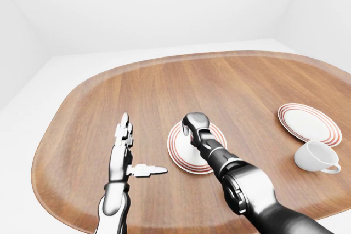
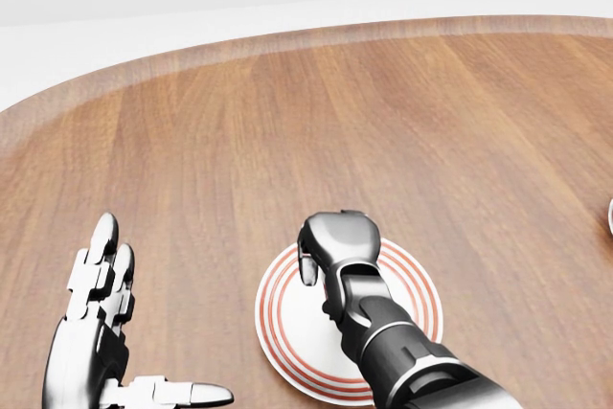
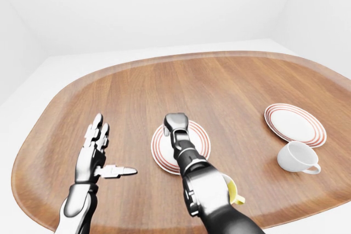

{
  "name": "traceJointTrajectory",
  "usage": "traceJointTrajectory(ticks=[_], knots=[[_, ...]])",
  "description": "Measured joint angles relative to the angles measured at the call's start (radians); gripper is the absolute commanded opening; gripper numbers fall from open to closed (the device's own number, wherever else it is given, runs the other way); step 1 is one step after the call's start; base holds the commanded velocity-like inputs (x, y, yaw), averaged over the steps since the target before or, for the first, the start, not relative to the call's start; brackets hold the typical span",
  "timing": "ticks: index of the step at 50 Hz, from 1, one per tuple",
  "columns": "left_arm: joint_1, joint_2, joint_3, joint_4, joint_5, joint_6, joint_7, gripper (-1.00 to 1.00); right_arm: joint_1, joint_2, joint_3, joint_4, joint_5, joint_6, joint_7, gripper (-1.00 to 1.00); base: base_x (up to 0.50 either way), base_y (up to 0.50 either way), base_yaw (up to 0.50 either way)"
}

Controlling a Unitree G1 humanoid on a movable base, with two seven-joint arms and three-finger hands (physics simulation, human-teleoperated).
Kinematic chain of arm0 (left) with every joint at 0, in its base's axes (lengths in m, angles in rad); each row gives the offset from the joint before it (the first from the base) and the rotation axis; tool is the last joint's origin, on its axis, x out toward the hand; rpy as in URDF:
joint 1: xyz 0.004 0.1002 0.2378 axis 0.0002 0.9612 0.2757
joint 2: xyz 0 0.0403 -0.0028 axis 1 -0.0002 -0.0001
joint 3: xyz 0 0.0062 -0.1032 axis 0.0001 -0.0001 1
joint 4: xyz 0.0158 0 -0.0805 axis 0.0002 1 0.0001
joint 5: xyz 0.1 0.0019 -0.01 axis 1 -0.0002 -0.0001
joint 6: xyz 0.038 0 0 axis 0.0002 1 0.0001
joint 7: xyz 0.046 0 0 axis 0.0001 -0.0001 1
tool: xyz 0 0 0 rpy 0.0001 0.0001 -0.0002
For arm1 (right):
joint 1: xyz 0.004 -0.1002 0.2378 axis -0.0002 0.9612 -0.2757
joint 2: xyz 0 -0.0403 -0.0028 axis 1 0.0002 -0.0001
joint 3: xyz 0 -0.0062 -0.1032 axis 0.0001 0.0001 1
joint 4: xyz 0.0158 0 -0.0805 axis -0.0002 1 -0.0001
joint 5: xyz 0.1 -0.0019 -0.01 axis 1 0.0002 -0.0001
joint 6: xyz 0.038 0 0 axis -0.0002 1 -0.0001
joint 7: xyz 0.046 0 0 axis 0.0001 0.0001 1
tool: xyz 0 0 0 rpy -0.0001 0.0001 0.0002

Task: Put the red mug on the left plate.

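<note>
Only a little of the red mug shows. The left plate [image 1: 179, 147], white with red rings, lies on the wooden table [image 1: 219, 80] near the bottom middle. My right hand [image 1: 193, 125] hovers over this plate with its fingers curled shut, and they hold the red mug, mostly hidden. It also shows in the head view [image 2: 330, 241]. My left hand [image 1: 131, 149] is open and flat, fingers straight and thumb pointing right, to the left of the plate and apart from it.
A second red-ringed plate [image 1: 309, 123] lies at the right. A white mug [image 1: 315, 156] stands just below it. A yellow mug [image 3: 236, 193] peeks out from behind my right forearm in the right-eye view. The table's rounded edge runs all around.
</note>
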Motion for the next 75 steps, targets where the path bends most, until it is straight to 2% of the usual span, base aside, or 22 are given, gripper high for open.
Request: traceJointTrajectory(ticks=[22,23,24,25,55,61,75], knots=[[0.023,0.000,0.006,-0.006,-0.013,0.000,-0.011,1.00,0.014,0.011,-0.023,0.001,0.003,0.000,-0.008,-1.00,0.00,0.00,0.00],[0.024,0.000,0.007,-0.007,-0.013,0.000,-0.011,1.00,0.015,0.011,-0.023,0.001,0.003,0.000,-0.009,-0.73,0.00,0.00,0.00],[0.024,0.000,0.007,-0.007,-0.013,0.000,-0.012,1.00,0.015,0.011,-0.024,0.001,0.004,0.000,-0.013,0.06,0.00,0.00,0.00],[0.024,0.000,0.007,-0.007,-0.014,0.000,-0.012,1.00,0.015,0.011,-0.024,0.002,0.004,0.000,-0.014,1.00,0.00,0.00,0.00],[0.030,-0.001,0.009,-0.006,-0.013,0.000,-0.014,1.00,0.017,0.010,-0.021,0.006,-0.017,0.000,-0.012,1.00,0.00,0.00,0.00],[0.027,-0.001,0.009,-0.005,-0.012,0.000,-0.013,1.00,-0.029,0.005,-0.033,0.001,0.044,0.000,0.057,1.00,0.00,0.00,0.00],[0.017,-0.002,0.004,-0.001,-0.005,0.000,-0.005,1.00,-0.241,-0.052,0.013,-0.068,0.392,0.000,0.325,1.00,0.00,0.00,0.00]])
